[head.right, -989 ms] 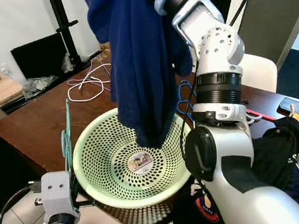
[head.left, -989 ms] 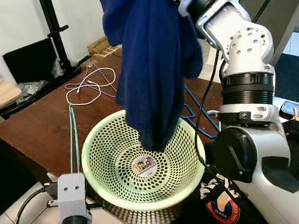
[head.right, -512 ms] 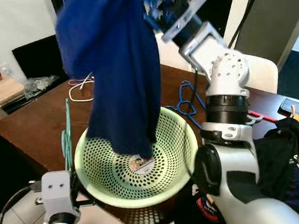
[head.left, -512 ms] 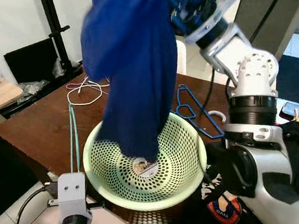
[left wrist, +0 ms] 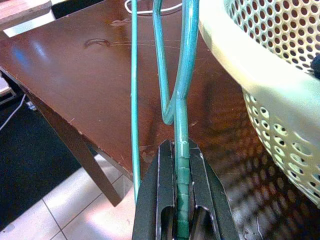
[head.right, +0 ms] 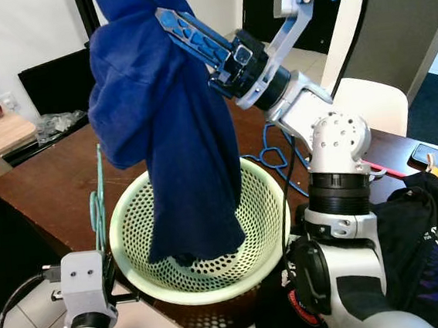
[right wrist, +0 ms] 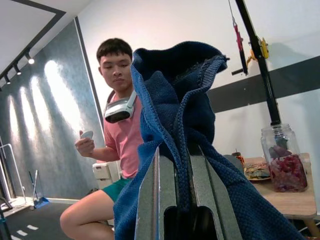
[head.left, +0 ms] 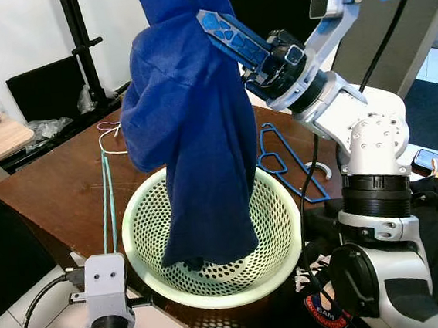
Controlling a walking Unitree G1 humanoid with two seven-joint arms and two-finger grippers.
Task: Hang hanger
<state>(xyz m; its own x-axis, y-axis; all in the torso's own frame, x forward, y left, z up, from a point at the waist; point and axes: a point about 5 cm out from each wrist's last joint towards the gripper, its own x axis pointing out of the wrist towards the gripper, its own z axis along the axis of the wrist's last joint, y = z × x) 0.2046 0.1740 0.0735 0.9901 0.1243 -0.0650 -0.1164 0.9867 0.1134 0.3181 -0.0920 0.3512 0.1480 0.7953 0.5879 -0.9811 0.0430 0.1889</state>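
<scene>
right gripper pinching the blue garment up high, hem dangling in the green basket | left gripper clamped on the teal hanger at the table edge | imo lift cloth clear, then feed hanger into neck slowly

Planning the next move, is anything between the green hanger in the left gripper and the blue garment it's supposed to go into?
Yes, the basket is in the way. The left gripper clamps the green hanger beside the basket, while the right gripper holds the blue garment draped over the basket; the basket's rim and wall lie between them.
</scene>
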